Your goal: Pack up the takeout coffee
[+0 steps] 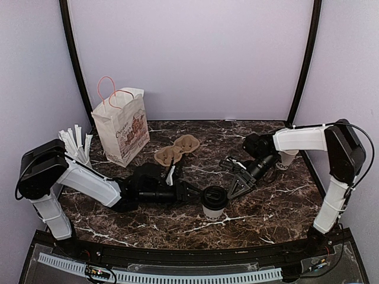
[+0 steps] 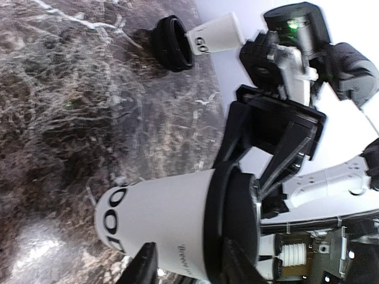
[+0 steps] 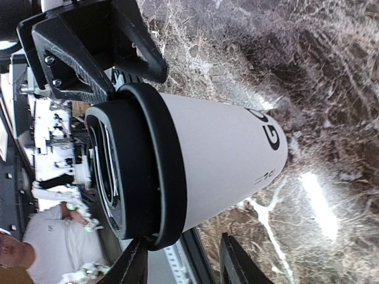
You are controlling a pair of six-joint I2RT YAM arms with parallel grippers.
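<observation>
Nearest the lens, at the bottom edge of the left wrist view, the left claw (image 2: 188, 263) showed its two fingertips (image 2: 144, 269) standing part-way apart with nothing pinched between them. They lay in front of the takeout coffee (image 2: 160, 228), one over its white wall and one over its black lid, and whether they touched it could not be told. In the right wrist view the right claw (image 3: 185, 260) was also part-way open at the bottom edge, its tips just at the side of the same cup, contact unclear and nothing clamped. From above, the coffee stood upright on the marble bench (image 1: 148, 220) at lower centre, between the two claws, the left one on its left and the right one at its upper right. A second cup (image 1: 288, 158) stood at centre right behind the right arm. A pulp cup carrier (image 1: 176, 151) lay above centre, a printed paper bag (image 1: 121, 127) stood at upper left, and a cup of wrapped straws (image 1: 77, 145) sat at far left.
</observation>
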